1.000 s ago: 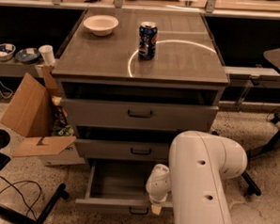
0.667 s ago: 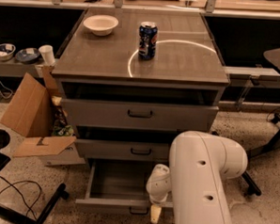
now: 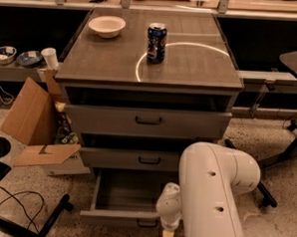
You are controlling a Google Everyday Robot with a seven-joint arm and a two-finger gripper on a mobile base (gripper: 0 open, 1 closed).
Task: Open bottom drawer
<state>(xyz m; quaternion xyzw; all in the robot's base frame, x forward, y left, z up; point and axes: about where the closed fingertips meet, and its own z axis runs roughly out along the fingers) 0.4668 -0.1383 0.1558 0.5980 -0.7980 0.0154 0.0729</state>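
The bottom drawer (image 3: pixel 114 218) of the grey cabinet is pulled out, and its plain grey tray (image 3: pixel 129 192) shows with nothing in it. Its small black handle (image 3: pixel 147 223) sits at the centre of the low front panel. My gripper (image 3: pixel 168 235) hangs at the end of the white arm (image 3: pixel 212 193), just right of the handle and in front of the panel, at the frame's bottom edge. The mid-height drawer (image 3: pixel 136 160) and the tall top drawer (image 3: pixel 148 121) stand slightly out.
A blue can (image 3: pixel 156 42) and a white bowl (image 3: pixel 107 26) stand on the cabinet top. An open cardboard box (image 3: pixel 35 129) lies on the floor to the left. Black chair legs (image 3: pixel 28 224) and cables are at the lower left, and a table leg (image 3: pixel 286 147) at the right.
My gripper has dropped a little lower in front of the bottom drawer's panel. The drawer stays pulled out by about the same amount.
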